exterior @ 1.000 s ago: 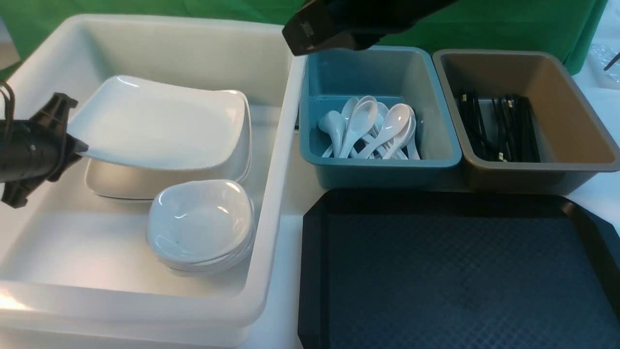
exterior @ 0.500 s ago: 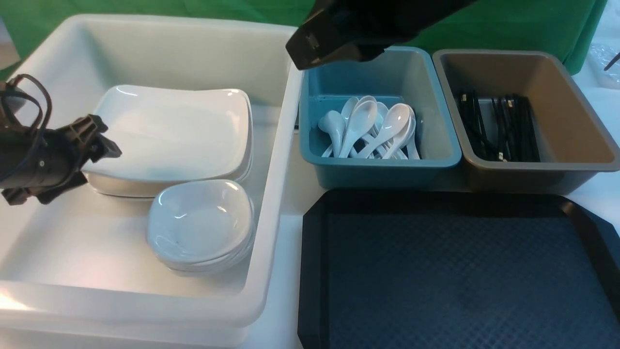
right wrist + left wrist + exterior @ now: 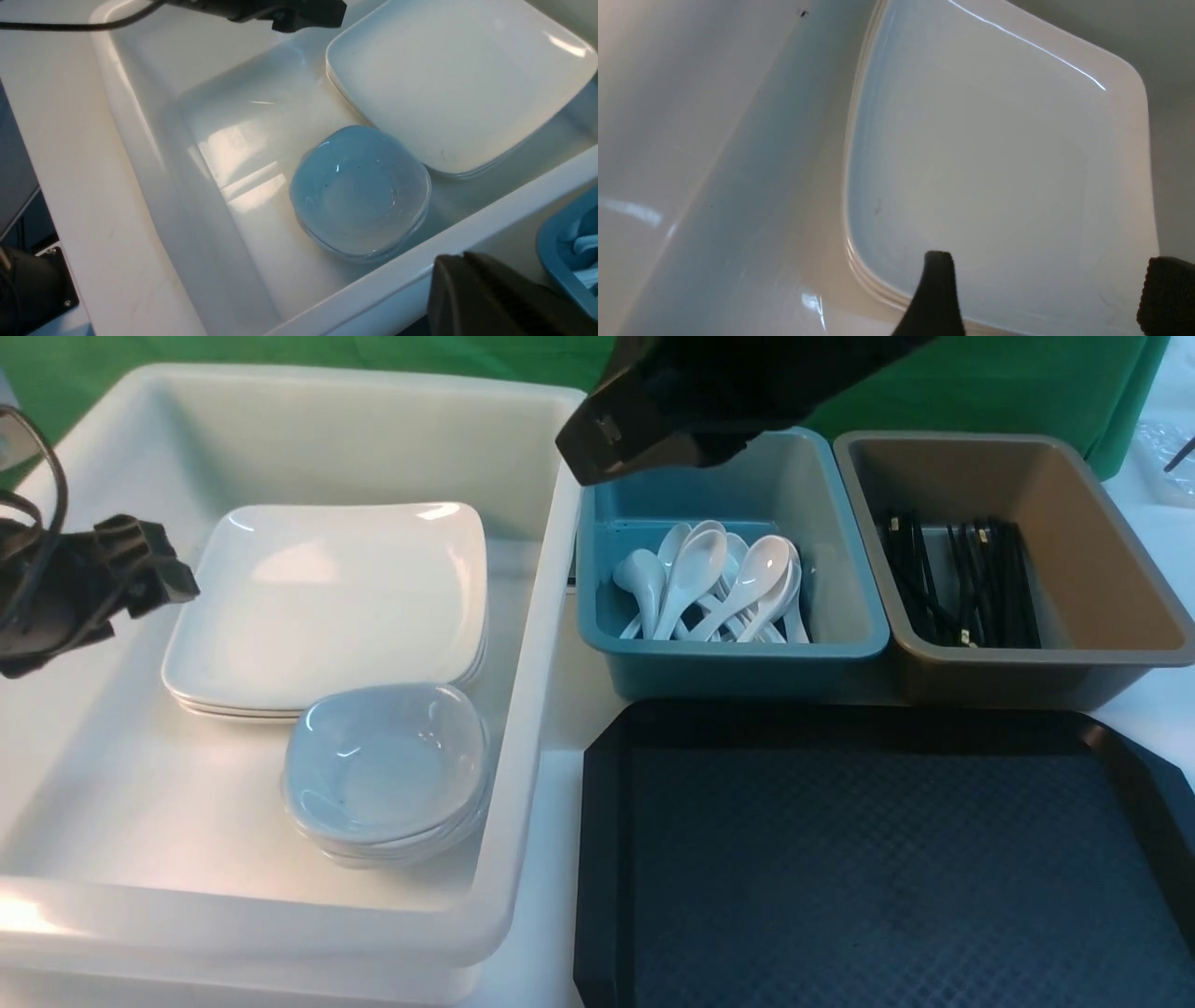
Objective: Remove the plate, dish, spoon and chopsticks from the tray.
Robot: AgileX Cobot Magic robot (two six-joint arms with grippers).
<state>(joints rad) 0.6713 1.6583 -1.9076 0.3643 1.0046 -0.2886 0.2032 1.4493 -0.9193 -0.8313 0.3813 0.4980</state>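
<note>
Inside the white tub, at the left side of the front view, the top plate lies on other plates of the same shape, and their edges are nearly even. Just beside this pile, on the side nearer to the camera, stands a stack of small deep dishes; whether the two piles touch, I cannot tell. The left gripper is above the plates, near their edge, with its jaws wide apart and nothing between them. The right gripper has its jaws closed together, and no object is seen in them. In the front view its arm crosses over a corner of the teal tub.

Several white spoons lie crossed over one another in the teal tub, most of them with the bowl toward the far side. Next to it, in the brown-grey tub, there are black chopsticks, some with small gold tips. Which spoon and which chopsticks are those of the task, I cannot tell. Nearer to the camera than these two tubs lies the black tray, and its visible surface carries no dish or utensil. Behind everything hangs a green cloth.
</note>
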